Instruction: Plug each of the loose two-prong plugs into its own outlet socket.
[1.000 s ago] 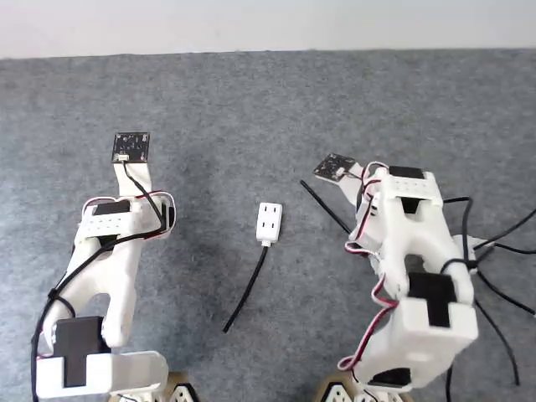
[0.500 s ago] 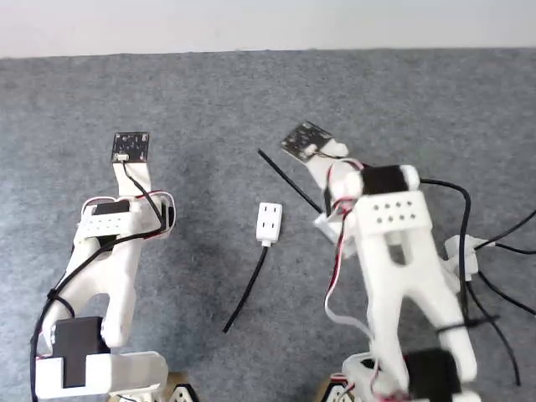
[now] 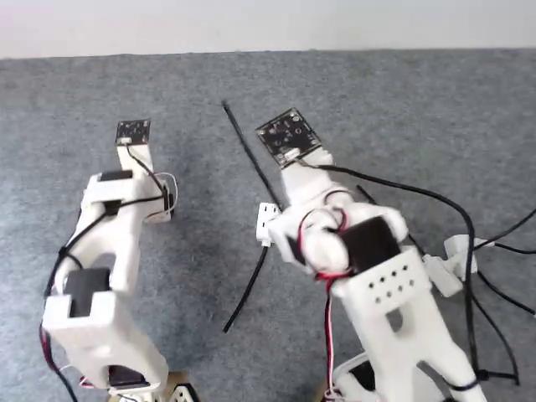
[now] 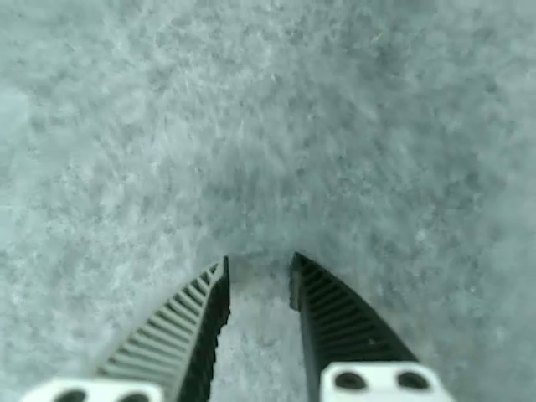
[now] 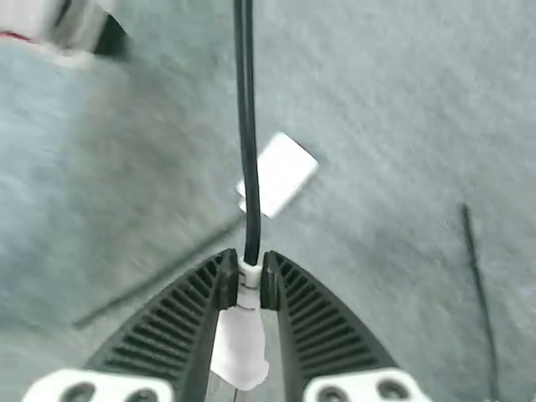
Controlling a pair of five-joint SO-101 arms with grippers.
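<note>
My right gripper is shut on a white two-prong plug, whose black cord runs straight away from the fingertips. Just beyond the tips lies the white outlet socket on the grey carpet. In the high view the right arm hangs over the socket and hides part of it, and the held cord sticks out toward the far side. At some distance to the left of the socket, my left gripper is open over bare carpet with nothing between its fingers.
The socket's own black cord trails toward the front edge. Another white plug piece with black cables lies at the right edge. A thin black cord lies on the carpet. The left arm stands at the left.
The right arm has swung left and forward with the plug and cord, from beside the socket to above it. The left arm has shifted slightly forward.
</note>
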